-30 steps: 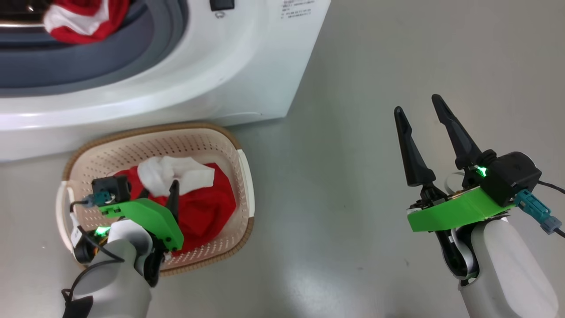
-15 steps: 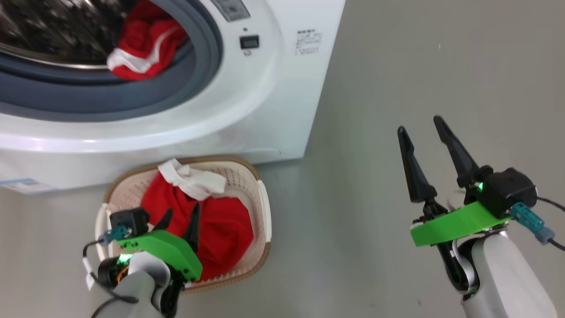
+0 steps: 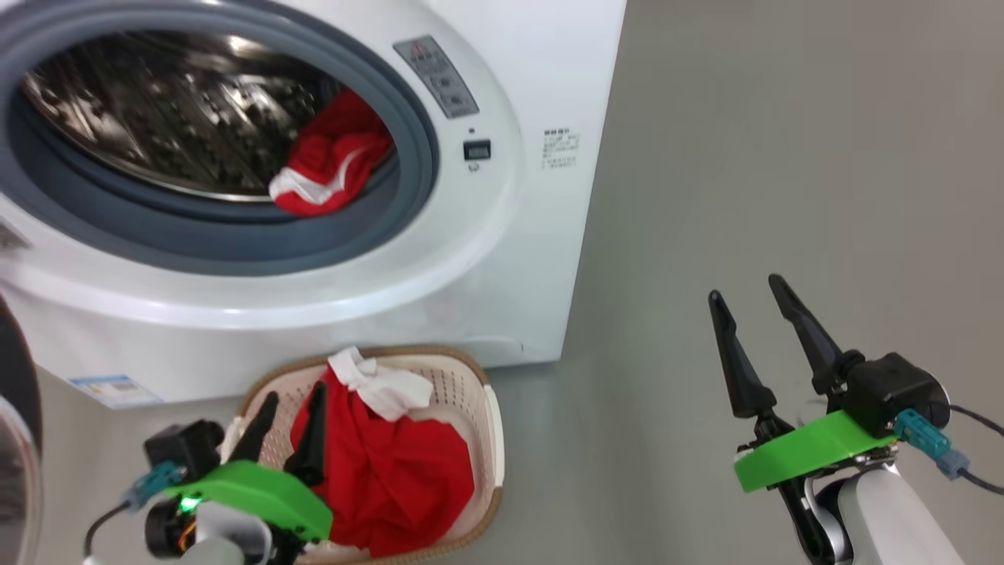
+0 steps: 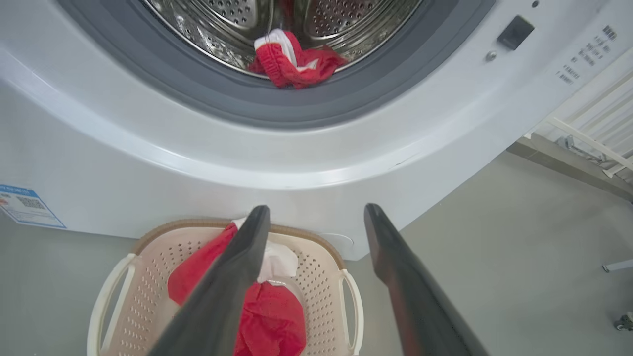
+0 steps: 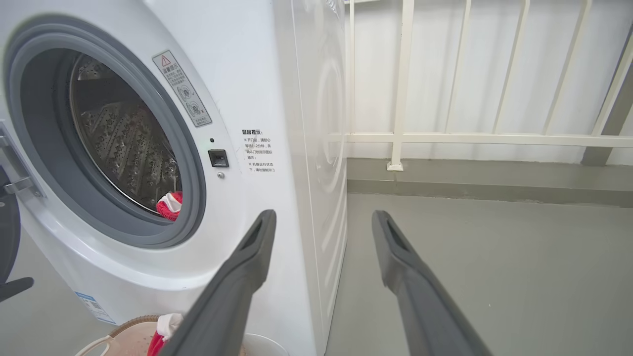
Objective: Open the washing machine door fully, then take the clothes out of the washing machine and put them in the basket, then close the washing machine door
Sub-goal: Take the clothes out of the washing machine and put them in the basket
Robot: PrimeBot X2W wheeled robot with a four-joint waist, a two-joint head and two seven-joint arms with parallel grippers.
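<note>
At eight o'clock of the head view, the washing machine door (image 3: 14, 439) shows as a dark curved rim at the edge, swung clear of the opening. Just right of it, at seven o'clock, the left gripper (image 3: 295, 392) hangs above the near-left part of the basket (image 3: 492, 424), its two fingers spread with nothing between them. The basket sits on the grey floor (image 3: 745, 157) at six o'clock, just in front of the washing machine (image 3: 502, 259), and holds a red garment (image 3: 392, 479) whose white part lies at its twelve o'clock end. A second red garment (image 3: 333, 169) with white stripes lies at the lower right of the steel drum (image 3: 157, 102), against the grey rubber ring (image 3: 235, 235), at eleven o'clock of the view. At four o'clock the right gripper (image 3: 744, 288) is well apart from machine and basket, over bare floor, fingers parted and empty. In the right wrist view a white railing (image 5: 403, 84) stands at one o'clock, behind the machine.
</note>
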